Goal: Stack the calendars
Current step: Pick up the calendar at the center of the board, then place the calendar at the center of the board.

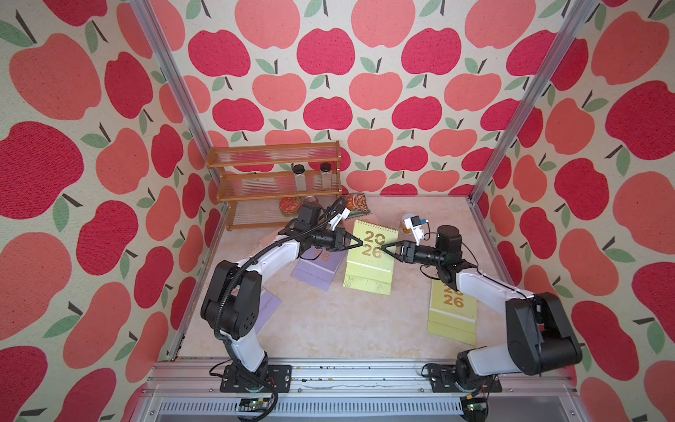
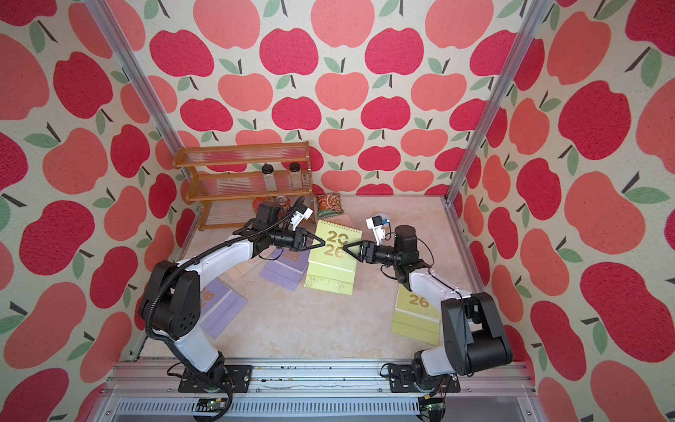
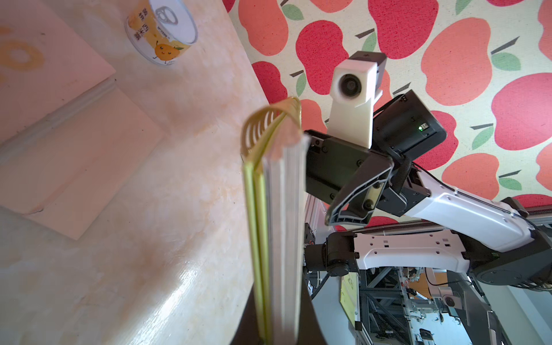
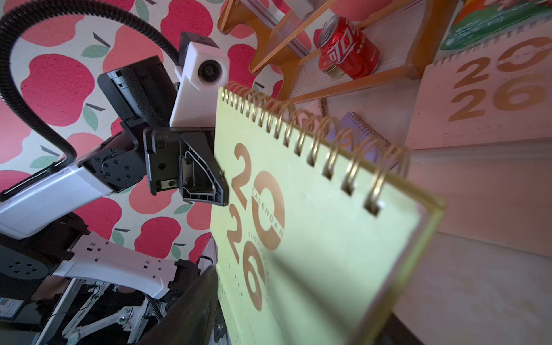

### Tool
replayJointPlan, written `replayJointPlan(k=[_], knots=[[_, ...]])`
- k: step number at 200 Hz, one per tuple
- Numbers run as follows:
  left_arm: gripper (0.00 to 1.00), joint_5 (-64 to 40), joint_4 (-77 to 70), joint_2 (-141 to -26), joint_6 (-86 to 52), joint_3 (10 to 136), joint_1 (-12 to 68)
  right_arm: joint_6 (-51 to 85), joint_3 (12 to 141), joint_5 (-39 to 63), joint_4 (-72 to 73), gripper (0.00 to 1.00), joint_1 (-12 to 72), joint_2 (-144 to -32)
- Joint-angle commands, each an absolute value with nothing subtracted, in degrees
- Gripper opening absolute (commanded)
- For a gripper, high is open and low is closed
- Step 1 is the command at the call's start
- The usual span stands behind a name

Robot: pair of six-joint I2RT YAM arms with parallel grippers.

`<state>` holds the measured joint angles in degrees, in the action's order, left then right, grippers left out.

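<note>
Walls (image 1: 328,54): cream, patterned with red and coral apples and green leaves. Table (image 1: 328,329): marbled beige. Rack (image 1: 263,177): amber wood, with a red can (image 4: 346,47) on it. Beside the rack are a green packet (image 4: 493,27) and a pink calendar (image 4: 478,89). Lifted calendar (image 1: 369,270) and front right calendar: yellow-green. Lilac calendar (image 1: 317,274). All digits gold.

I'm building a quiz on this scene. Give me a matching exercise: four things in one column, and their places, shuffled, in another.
Things:
1 jars
2 cola can
3 snack packet
4 centre lime calendar

Places:
A bottom shelf
B lifted in the left gripper
C middle shelf
D beside the rack, by the back wall

Pairs: 1-C, 2-A, 3-D, 4-B
</note>
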<state>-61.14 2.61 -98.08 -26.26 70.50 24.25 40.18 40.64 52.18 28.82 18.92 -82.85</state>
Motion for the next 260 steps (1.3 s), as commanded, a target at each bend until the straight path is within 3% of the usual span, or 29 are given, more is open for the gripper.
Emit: replayJointPlan(k=[1,41,63,73,82,120,126,141,150,154,190,214,260], knots=[[0.00,-64.34,-2.56,-94.84,-27.48,69.50,24.43,44.73,38.96,53.60,36.74,0.62,20.50,-84.34],[0.00,-64.82,-4.73,-93.77,-28.57,67.77,24.45,45.97,38.88,52.49,39.06,0.44,23.44,-85.42],[0.00,-63.21,-1.89,-93.03,-26.79,67.83,24.43,46.19,39.18,52.24,38.93,0.24,24.59,-85.68],[0.00,-61.73,0.50,-92.52,-25.16,68.19,24.43,46.24,39.44,52.36,38.52,0.08,24.91,-85.66],[0.01,-60.12,2.95,-91.92,-23.58,68.52,24.36,46.15,39.75,52.36,37.36,0.00,25.04,-85.55],[0.16,-52.43,10.50,-89.10,-18.49,69.40,23.55,43.05,41.07,49.11,26.38,0.00,25.22,-83.59],[0.27,-50.97,11.59,-88.62,-17.71,69.39,23.46,42.47,41.33,48.14,23.60,0.00,25.22,-83.14],[0.67,-47.01,13.60,-86.90,-16.48,69.08,22.88,40.55,42.59,47.09,16.30,0.00,25.22,-82.12],[0.85,-44.30,14.33,-85.52,-15.73,68.48,22.50,40.11,42.64,46.93,13.29,0.00,25.22,-81.38],[0.89,-43.37,14.47,-84.74,-15.38,68.19,22.30,39.77,42.61,46.98,12.07,0.00,25.22,-81.07],[0.94,-36.98,14.43,-78.56,-14.15,65.27,20.05,36.48,40.74,46.32,1.00,0.00,25.20,-78.87],[1.00,-32.14,15.02,-75.81,-13.16,64.20,19.53,37.87,37.13,47.00,1.61,0.00,25.22,-78.31],[1.00,-29.11,16.17,-73.73,-12.13,63.30,18.99,39.20,32.26,46.42,2.68,0.00,25.64,-78.31]])
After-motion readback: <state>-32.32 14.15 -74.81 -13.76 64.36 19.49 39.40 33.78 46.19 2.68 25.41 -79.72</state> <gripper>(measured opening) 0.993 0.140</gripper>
